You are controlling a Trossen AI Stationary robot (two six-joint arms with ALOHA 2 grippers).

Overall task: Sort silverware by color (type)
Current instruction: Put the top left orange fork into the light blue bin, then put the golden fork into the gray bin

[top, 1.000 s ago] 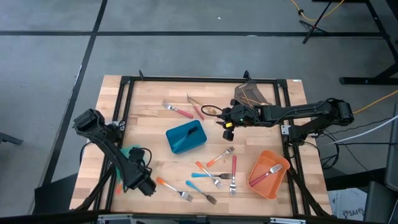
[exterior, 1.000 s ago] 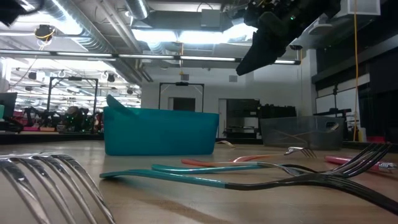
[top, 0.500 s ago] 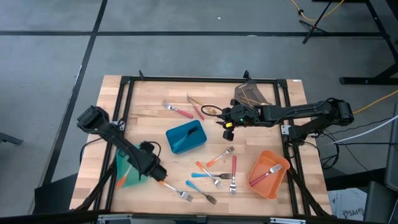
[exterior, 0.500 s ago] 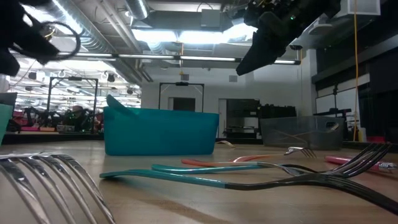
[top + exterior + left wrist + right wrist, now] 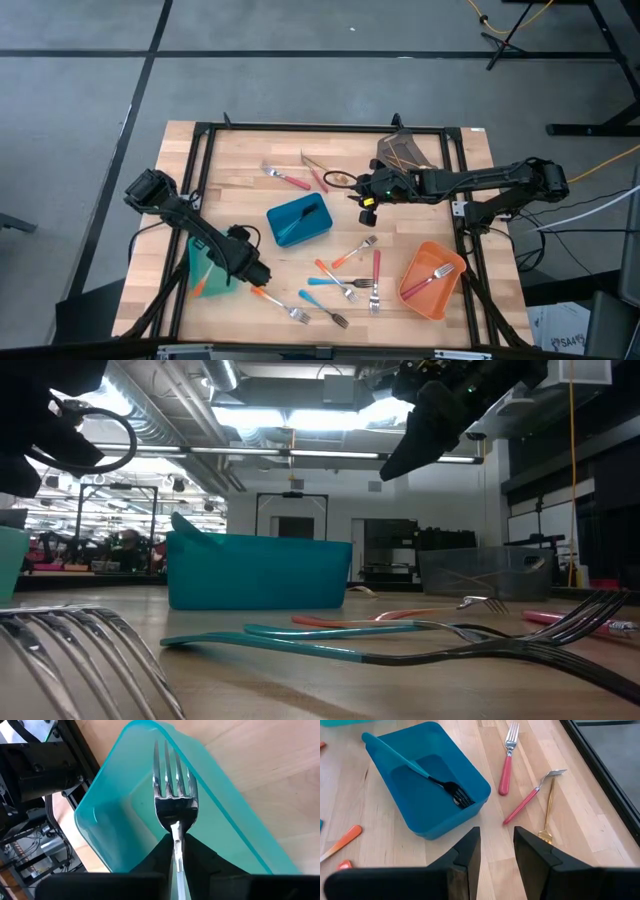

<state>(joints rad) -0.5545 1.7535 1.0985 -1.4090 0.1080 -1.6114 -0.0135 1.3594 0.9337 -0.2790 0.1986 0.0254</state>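
My left gripper [image 5: 255, 275] [image 5: 176, 840] hangs near the table's near-left corner, shut on a silver-headed fork [image 5: 175, 800]. The fork's head is over the open teal bin [image 5: 205, 262] [image 5: 120, 805], and its orange [image 5: 200, 290] handle shows at the bin's near end. My right gripper [image 5: 366, 208] [image 5: 496, 840] is open and hovers above the table, right of the blue bin [image 5: 300, 220] [image 5: 420, 785]. A teal-handled dark fork [image 5: 420, 770] lies in that bin. Several loose forks [image 5: 350, 280] lie flat between the blue bin and the orange bin [image 5: 432, 280]. My left gripper pinches the fork at its neck, just behind the head [image 5: 175, 831], between the two fingers. The fork runs along the fingers and sticks out past their tips; its orange handle sticks out on the near side of them. It is lifted clear, tines over the teal bin's inside.
An orange-handled fork [image 5: 275, 303] lies on the table just beside my left gripper. Two red-handled forks [image 5: 507, 765] and a gold one [image 5: 550, 805] lie at the far side. A red-handled fork sits in the orange bin. A grey bin [image 5: 400, 152] stands at the far right. A black frame [image 5: 195, 190] borders the table.
My left arm shifted a little toward the table's right and the far side, uncovering the teal bin. It then settled with its gripper over that bin. My right arm stayed still.
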